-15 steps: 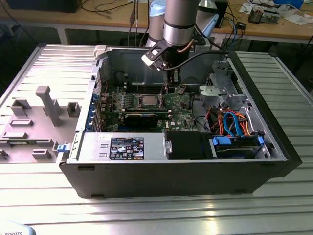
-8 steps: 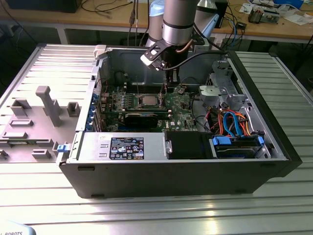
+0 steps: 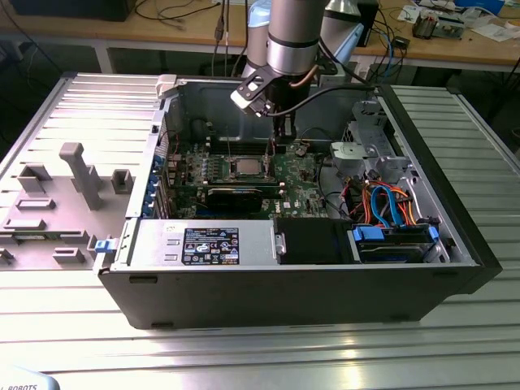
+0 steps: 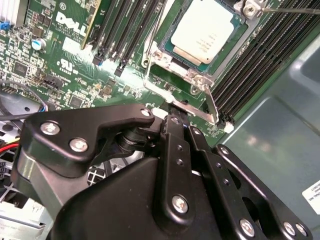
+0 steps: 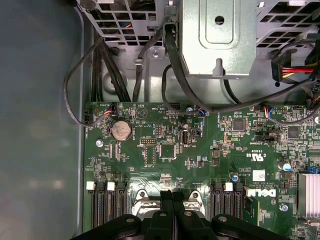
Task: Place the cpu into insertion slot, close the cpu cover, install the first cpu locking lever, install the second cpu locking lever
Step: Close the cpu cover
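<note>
The cpu (image 4: 205,30) lies flat in the insertion slot (image 3: 246,168) on the green board, its silvery top showing. The cpu cover (image 4: 165,56) lies down around it as a silver frame. A thin wire lever (image 4: 151,47) runs along one side of the socket, and a silver lever bar (image 4: 200,111) crosses its near edge. My gripper (image 4: 180,120) is shut, fingers pressed together with nothing visible between them, tips right at that bar. In the exterior view the gripper (image 3: 280,138) hangs over the socket's far right corner. In the first wrist view the gripper (image 5: 173,196) points at the socket's edge.
Black memory slots (image 4: 125,35) flank the socket on both sides. A long black card (image 3: 236,195) lies in front of it. The power supply (image 3: 187,244), a drive bay with blue and orange cables (image 3: 390,203) and the case walls close in around. A grey fixture (image 3: 73,179) stands at the exterior view's left.
</note>
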Robot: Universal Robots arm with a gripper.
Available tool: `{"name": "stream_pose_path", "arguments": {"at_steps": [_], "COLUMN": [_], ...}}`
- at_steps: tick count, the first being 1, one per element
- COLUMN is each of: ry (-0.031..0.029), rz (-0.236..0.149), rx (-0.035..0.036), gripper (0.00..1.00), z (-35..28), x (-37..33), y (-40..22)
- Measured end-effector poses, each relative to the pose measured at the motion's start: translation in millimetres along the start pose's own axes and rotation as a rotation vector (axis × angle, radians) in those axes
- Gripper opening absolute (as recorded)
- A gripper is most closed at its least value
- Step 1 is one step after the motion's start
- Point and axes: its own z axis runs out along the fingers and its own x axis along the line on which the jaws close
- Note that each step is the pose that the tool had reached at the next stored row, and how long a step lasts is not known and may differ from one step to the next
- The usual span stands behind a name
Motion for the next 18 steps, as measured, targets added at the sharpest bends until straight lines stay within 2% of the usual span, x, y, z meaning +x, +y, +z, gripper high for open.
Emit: {"name": "stream_pose_path", "arguments": {"at_steps": [1,6,15,18], "ry": [0.0004,0.0002,0.0004,0.0005], "rz": [0.0,0.0,0.0,0.0], "rx": [0.0041,0.0124,0.0135,0.0135], "gripper": [0.11,0.11,0.11,0.11], "z": [-0.3,-0.7,-0.5,0.9], "x": [0.1,0.1,0.2,0.3], "y": [-0.5,-2.6,-12.9,-18.9]}}
